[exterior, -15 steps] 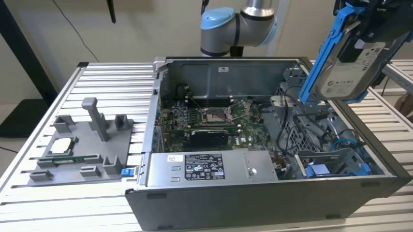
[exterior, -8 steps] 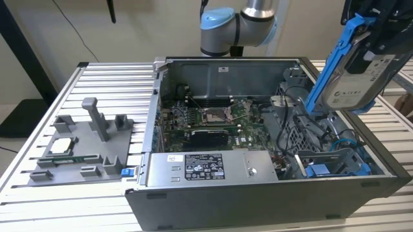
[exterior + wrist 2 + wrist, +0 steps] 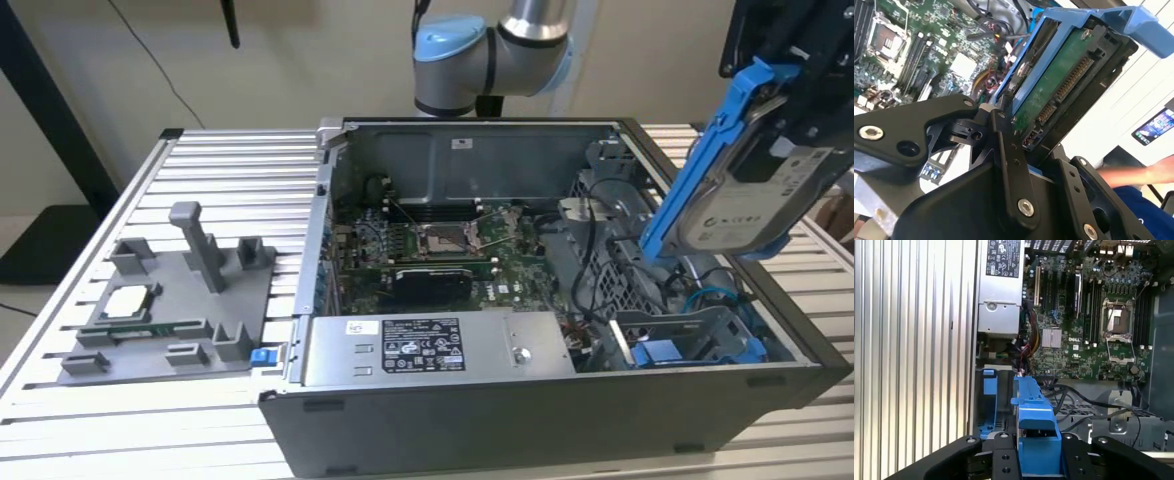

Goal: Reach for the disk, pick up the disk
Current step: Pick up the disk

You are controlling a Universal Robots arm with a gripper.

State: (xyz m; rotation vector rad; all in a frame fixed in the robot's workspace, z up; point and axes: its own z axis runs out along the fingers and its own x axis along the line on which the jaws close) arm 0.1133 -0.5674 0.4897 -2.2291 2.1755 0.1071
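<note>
A: Gripper (image 3: 1038, 467) is clamped on the disk (image 3: 747, 190). In both wrist views the black fingers (image 3: 1009, 165) press the blue bracket from either side, with no gap showing.

B: Where is the disk relative to the computer case (image 3: 534, 420)?

A: Above it, over the corner at the exterior view's right, fully out of the case and tilted, label side facing the camera. The empty blue cage (image 3: 694, 350) sits below it, inside the case.

B: Step in hand?

A: My reading: reach is finished and the pick-up is essentially made. The disk hangs in the air, touching nothing but the fingers.

B: What would any further move call for?

A: A steady grip. The hold is on the plastic bracket, which could flex, and the disk juts well beyond the fingers.

B: Edges to mind?

A: Case rim just below the disk's lower end, and loose cables (image 3: 627, 210) near the cage.

B: Open room?

A: Plenty upward and outward from the case, over the slatted table (image 3: 200, 160). A person's arm (image 3: 1134, 175) is beyond the table in the second wrist view.
</note>
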